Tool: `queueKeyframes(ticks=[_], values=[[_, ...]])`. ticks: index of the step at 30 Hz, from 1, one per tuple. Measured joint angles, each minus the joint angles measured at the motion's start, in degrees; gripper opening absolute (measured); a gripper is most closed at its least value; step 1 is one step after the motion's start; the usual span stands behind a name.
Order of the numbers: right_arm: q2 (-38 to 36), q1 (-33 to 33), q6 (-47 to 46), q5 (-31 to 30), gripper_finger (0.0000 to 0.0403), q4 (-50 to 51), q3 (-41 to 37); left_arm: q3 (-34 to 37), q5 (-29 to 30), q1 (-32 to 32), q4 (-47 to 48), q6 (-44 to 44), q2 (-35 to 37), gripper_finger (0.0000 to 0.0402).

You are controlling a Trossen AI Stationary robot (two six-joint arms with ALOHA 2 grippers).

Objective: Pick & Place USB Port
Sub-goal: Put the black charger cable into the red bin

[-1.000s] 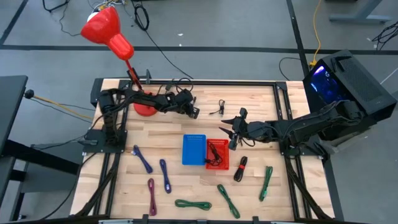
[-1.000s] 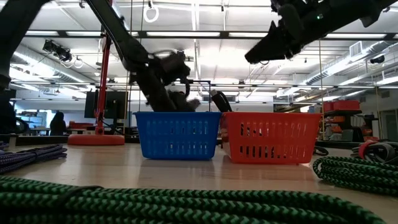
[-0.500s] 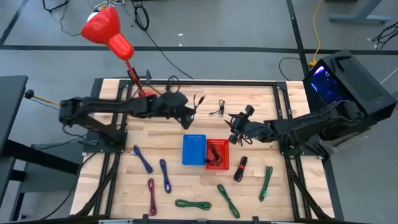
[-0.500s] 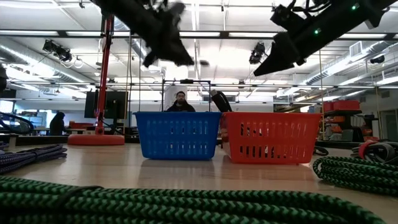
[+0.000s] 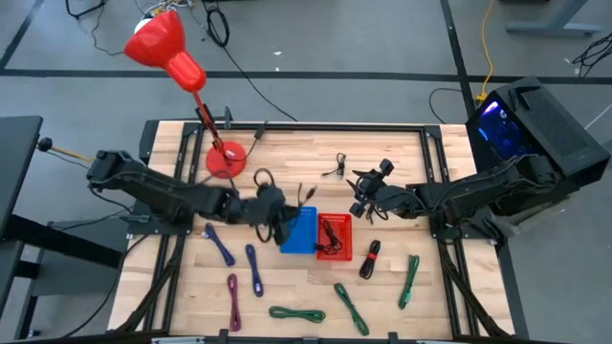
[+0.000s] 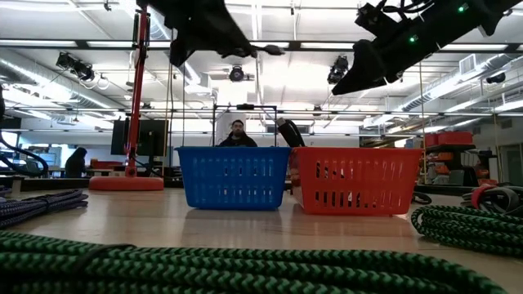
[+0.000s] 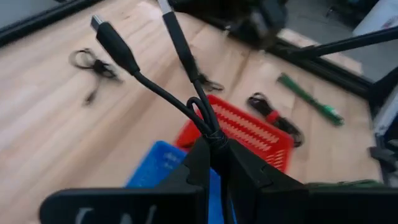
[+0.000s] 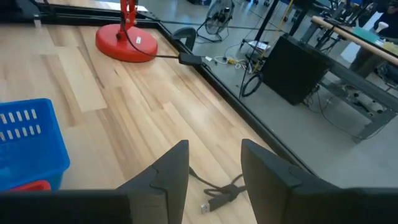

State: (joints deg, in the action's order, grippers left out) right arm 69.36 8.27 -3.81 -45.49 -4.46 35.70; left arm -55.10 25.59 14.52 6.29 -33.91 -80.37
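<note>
A black USB cable [image 7: 163, 93] is held clamped in the left gripper [image 5: 277, 218], its two plug ends seen standing free ahead of the fingers in the left wrist view. In the high view, this gripper is found just at 9 o'clock of the blue basket [image 5: 300, 232], which sits near the middle of the counter [image 5: 287, 162]. The red basket [image 5: 336, 239] is set touching the blue one at its 3 o'clock side, with a dark cable lying inside it.

The right gripper [image 5: 361, 188] is held above the counter at about 1 o'clock of the red basket, with its fingers [image 8: 171, 171] spread apart and nothing between them. Another small black cable [image 5: 337, 168] lies on the wood at 12 o'clock of the red basket, near that gripper.

A red lamp base [image 5: 225, 159] stands at 10 o'clock of the blue basket. Purple cables [image 5: 220, 245] lie toward 8 o'clock and green cables [image 5: 350, 308] toward 5 o'clock.
</note>
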Motion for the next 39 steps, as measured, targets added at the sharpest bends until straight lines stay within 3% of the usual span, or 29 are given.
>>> queueKeyframes(ticks=[4, 9, 14, 28, 32, 39], values=[[0.00, 0.00, 0.02, 0.01, 0.0149, -0.14, 0.00, 0.27, -0.66, 2.01, -7.94, -1.79, -5.76, 0.0035], [0.00, 0.00, 0.11, 0.01, 0.0149, -0.43, 0.00, 0.23, -6.48, 1.95, -21.19, -3.64, -13.66, 0.0035], [0.00, 0.02, 0.64, -0.01, 0.0149, -0.45, 0.00, 0.25, -7.17, 1.19, -28.96, -7.37, -19.41, 0.0035], [0.00, 0.02, 1.36, -0.05, 0.0149, -0.55, 0.00, 0.21, -6.70, -0.07, -40.45, -11.81, -26.99, 0.0035], [0.00, 0.02, 1.38, -0.03, 0.0149, -0.67, 0.00, 0.16, -10.04, -0.83, -42.16, -14.34, -31.02, 0.0035], [0.00, 0.02, 1.46, 0.43, 0.0149, -0.74, 0.00, -0.95, -10.86, -2.14, -45.73, -14.89, -34.92, 0.0035]])
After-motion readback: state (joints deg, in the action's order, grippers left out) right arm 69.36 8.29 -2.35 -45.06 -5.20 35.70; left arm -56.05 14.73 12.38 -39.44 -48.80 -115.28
